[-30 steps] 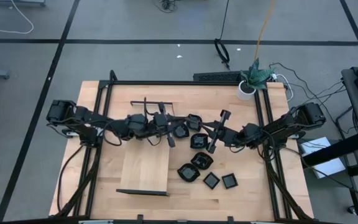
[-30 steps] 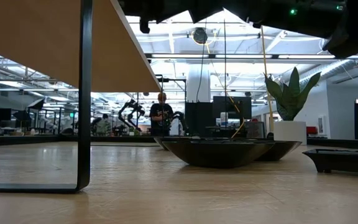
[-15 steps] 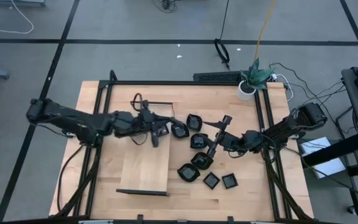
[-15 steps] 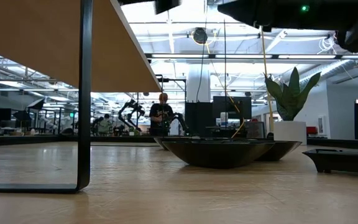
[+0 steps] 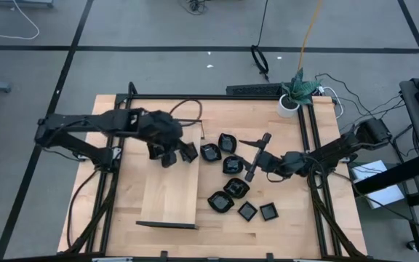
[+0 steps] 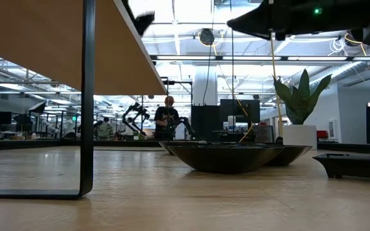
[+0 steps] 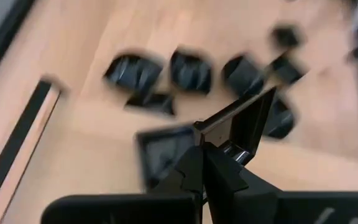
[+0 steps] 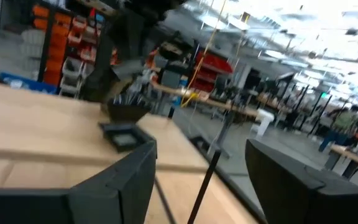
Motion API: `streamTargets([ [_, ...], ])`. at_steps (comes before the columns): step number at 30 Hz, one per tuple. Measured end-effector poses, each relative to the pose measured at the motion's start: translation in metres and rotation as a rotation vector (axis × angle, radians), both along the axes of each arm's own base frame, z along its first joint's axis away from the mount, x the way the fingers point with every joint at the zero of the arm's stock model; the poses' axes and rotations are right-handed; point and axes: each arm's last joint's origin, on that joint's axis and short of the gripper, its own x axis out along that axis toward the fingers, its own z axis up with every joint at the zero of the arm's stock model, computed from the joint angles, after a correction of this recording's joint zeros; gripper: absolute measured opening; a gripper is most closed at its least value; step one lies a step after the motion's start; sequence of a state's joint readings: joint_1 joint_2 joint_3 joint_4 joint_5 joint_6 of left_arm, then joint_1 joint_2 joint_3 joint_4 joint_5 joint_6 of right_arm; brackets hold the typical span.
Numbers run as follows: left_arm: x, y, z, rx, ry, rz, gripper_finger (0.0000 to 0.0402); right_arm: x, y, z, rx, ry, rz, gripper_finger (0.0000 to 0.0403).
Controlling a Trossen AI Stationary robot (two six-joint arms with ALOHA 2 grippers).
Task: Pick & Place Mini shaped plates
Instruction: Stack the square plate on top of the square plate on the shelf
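Several small glossy black mini shaped plates (image 5: 231,166) lie on the table right of the pale wooden board (image 5: 167,193), which stands raised on a black frame. They also show in the low view (image 6: 227,156). One square plate (image 5: 190,151) rests on the board's right edge (image 7: 163,155). My left gripper (image 5: 167,154) hangs over the board, shut on another black plate (image 7: 241,118). My right gripper (image 5: 247,159) hovers over the loose plates, open, with nothing between its fingers (image 8: 201,155). My left gripper pinches one black plate by its rim (image 7: 219,140) between its two shut fingers, which come from above. The plate sticks out past the fingertips on edge, clear of the board. Blur hides the plate's shape.
A potted plant (image 5: 294,93) stands at the table's far right corner. The board's black frame bars (image 5: 166,225) lie near its front and back ends, with one leg in the low view (image 6: 87,96). Bare board lies left of my left gripper.
My left gripper has gone toward the table's left edge, from beside the loose plates to over the board, staying shut. A square plate on the board's right edge now shows where the gripper had covered it.
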State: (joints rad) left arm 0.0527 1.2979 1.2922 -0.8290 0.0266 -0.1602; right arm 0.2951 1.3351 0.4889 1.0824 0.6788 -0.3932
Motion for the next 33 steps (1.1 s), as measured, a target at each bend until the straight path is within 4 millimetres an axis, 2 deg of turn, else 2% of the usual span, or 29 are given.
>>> streamTargets([
  [4,0.014,0.017,-0.019,-0.026,0.127,0.024,0.0003,0.000,0.000,-0.001,0.004,0.013,0.002,0.0219],
  [10,0.021,0.033,-0.028,-0.070,0.146,-0.009,0.0003,0.000,0.000,-0.001,0.002,0.014,0.004,0.0210],
  [20,0.016,0.039,-0.029,-0.107,0.185,0.036,0.0005,0.000,0.000,-0.003,-0.003,0.028,0.004,0.0212],
  [27,0.014,0.038,-0.029,-0.101,0.196,0.025,0.0031,0.000,0.000,-0.003,-0.003,0.029,0.004,0.0209],
  [30,0.012,0.038,-0.025,-0.087,0.191,0.007,0.0019,0.000,0.000,-0.003,-0.003,0.029,0.004,0.0208],
  [33,0.010,0.039,-0.012,-0.068,0.196,-0.006,0.0006,0.000,0.000,-0.003,-0.003,0.028,0.003,0.0208],
])
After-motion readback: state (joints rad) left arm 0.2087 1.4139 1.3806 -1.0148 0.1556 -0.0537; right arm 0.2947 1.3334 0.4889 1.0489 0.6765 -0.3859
